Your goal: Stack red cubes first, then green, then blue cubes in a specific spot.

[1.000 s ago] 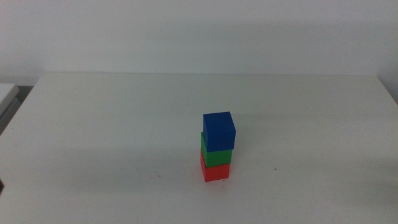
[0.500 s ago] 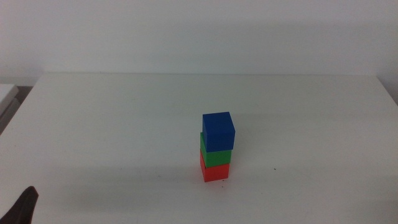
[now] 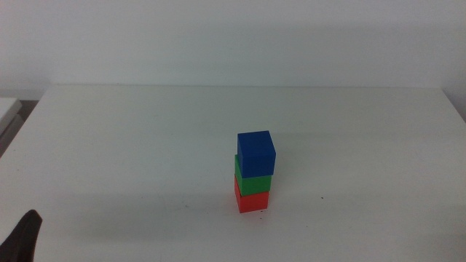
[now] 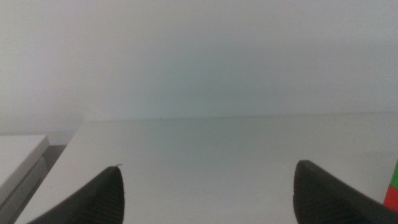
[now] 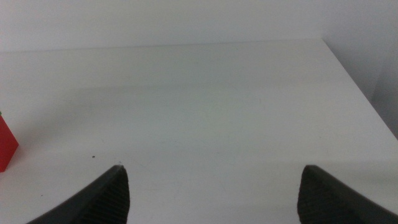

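The red cube (image 3: 252,199) stands on the white table with the green cube (image 3: 253,182) on it and the blue cube (image 3: 256,153) on top, slightly turned. The spot's faint specks (image 3: 322,197) lie around the stack's base. My left gripper (image 3: 25,236) shows only as a dark tip at the bottom left corner, far from the stack. In the left wrist view it (image 4: 208,186) is open and empty, with a sliver of the stack (image 4: 393,186) at the edge. My right gripper (image 5: 211,183) is open and empty, and the red cube (image 5: 6,146) shows off to its side.
The white table (image 3: 145,131) runs back to a white wall. A white object (image 3: 6,109) lies beyond the table's far left edge and also shows in the left wrist view (image 4: 18,155).
The left gripper's dark tip has come into the middle view at the bottom left corner. The stack has not moved.
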### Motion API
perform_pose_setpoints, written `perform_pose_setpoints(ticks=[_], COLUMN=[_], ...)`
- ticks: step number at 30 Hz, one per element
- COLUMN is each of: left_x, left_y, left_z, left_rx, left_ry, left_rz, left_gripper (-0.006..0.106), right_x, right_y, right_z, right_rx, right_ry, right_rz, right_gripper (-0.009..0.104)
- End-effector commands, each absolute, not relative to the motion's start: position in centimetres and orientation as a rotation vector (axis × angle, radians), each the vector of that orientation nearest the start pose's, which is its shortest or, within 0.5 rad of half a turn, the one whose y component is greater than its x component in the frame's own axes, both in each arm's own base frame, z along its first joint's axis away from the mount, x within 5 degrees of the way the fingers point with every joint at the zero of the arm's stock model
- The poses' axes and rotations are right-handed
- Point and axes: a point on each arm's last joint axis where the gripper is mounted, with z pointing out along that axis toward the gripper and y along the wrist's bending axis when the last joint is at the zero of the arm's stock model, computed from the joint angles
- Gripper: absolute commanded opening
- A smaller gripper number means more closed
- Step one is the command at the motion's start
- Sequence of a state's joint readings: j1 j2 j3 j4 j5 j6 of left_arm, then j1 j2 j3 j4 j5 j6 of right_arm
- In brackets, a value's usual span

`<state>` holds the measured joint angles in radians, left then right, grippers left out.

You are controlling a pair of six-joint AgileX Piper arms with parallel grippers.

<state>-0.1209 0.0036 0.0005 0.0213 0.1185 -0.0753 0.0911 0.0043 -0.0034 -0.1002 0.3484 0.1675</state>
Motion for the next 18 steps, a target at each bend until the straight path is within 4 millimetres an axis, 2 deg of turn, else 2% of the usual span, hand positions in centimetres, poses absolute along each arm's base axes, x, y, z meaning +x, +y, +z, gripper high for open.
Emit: perform_pose_setpoints(ticks=[1, 18], left_x=[5.61, 5.64], left_y=[-0.66, -0.27], left_z=[20.51, 20.50], left_rx=[0.043, -0.012], left_ry=[1.574, 1.574], left_rz=[-0.142, -0.088], left_gripper=[0.091, 0.091], right_x=[5.37, 5.37], right_y=[0.16, 0.15], right_z=[18.31, 18.30], right_rx=[0.004, 0.004], right_ry=[1.817, 1.819], right_rz=[0.076, 0.075], right_gripper=[0.092, 0.092])
